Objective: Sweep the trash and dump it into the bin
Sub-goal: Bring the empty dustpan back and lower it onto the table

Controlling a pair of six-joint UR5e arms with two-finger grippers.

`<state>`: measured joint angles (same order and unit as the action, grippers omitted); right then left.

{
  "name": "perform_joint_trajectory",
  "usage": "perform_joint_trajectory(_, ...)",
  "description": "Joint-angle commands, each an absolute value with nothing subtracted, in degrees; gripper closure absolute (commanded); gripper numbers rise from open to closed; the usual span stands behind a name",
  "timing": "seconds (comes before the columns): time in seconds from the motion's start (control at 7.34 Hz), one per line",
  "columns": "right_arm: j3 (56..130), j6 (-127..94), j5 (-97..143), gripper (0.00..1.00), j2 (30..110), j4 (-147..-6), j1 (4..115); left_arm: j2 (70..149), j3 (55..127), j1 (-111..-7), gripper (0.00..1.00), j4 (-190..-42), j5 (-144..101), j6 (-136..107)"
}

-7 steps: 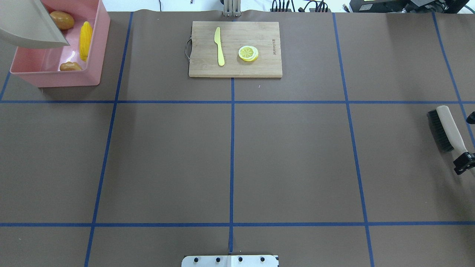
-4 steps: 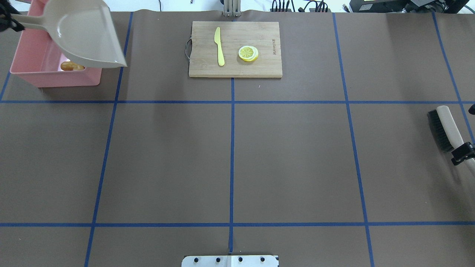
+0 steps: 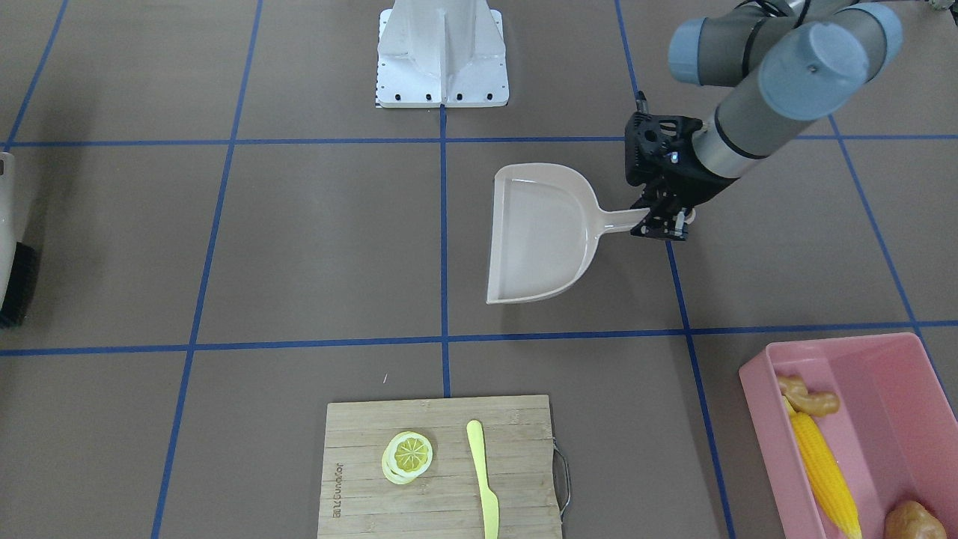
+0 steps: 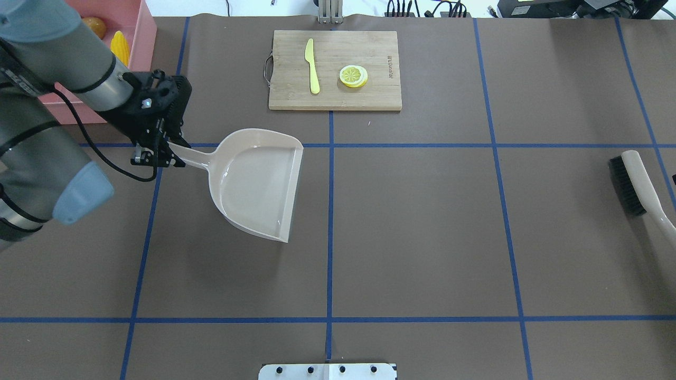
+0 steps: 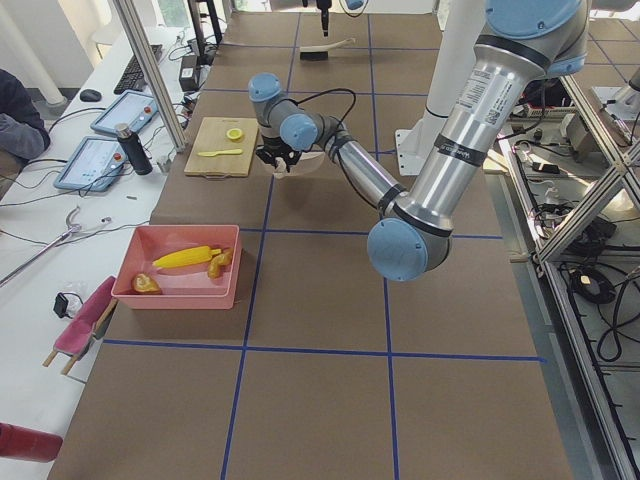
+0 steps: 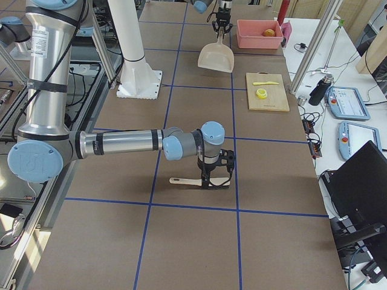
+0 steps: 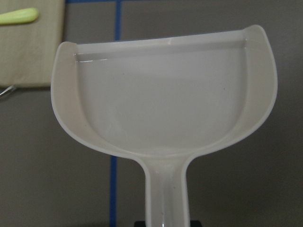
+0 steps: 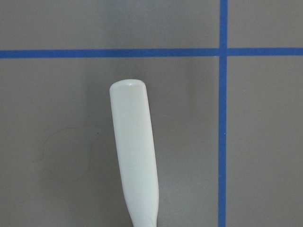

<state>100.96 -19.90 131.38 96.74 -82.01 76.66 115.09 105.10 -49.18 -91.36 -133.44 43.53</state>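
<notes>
My left gripper [image 4: 158,153] is shut on the handle of the beige dustpan [image 4: 258,184], which lies level and empty low over the left middle of the table, as the left wrist view [image 7: 163,94] confirms. The pink bin [image 3: 900,358] stands at the far left corner. In it lies the trash: the corn cob [image 3: 823,470], the ginger root [image 3: 808,400] and the potato [image 3: 911,521]. My right gripper [image 6: 216,180] sits over the brush [image 4: 632,182] at the right edge. It is wide open. The brush handle [image 8: 135,161] shows in the right wrist view.
A wooden cutting board [image 4: 369,97] at the far middle carries a pale yellow knife [image 4: 312,66] and a lemon slice [image 4: 353,75]. The robot's base plate [image 4: 327,371] is at the near edge. A person sits beyond the far side [image 5: 18,115].
The left arm has swung the dustpan away from above the bin, down and toward the table's middle. The right gripper has lifted out of the overhead view, away from the brush handle.
</notes>
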Motion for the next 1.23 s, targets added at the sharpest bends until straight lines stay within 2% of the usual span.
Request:
perform_joint_trajectory(0.0, 96.45, -19.25, 132.18, 0.00, 91.79, -82.62, 83.54, 113.47, 105.82, -46.23, 1.00, -93.42, -133.16, 42.98)
perform_joint_trajectory(0.27, 94.48, -18.19, 132.97, 0.00, 91.58, -82.70, 86.47, 112.94, 105.82, -46.23, 1.00, -95.26, -132.37, 42.98)
perform_joint_trajectory(0.68, 94.39, -18.63, 132.19, 0.00, 92.64, -82.44, 87.80, 113.03, 103.72, -45.80, 0.88, -102.64, -127.36, 39.64)
perform_joint_trajectory(0.82, 93.96, -18.98, 131.14, 0.00, 92.03, -82.53, 87.80, 113.03, 102.93, -45.79, 0.74, -103.00, -127.53, 38.77)
perform_joint_trajectory(0.95, 93.87, -21.16, 129.48, 0.00, 91.50, -82.36, 87.72, 112.94, 102.48, -45.44, 0.01, -103.09, -127.70, 37.37)
perform_joint_trajectory(1.09, 93.78, -24.23, 129.81, 0.00, 90.54, -82.53, 87.54, 112.94, 102.57, -45.35, 0.01, -103.36, -128.14, 37.01)
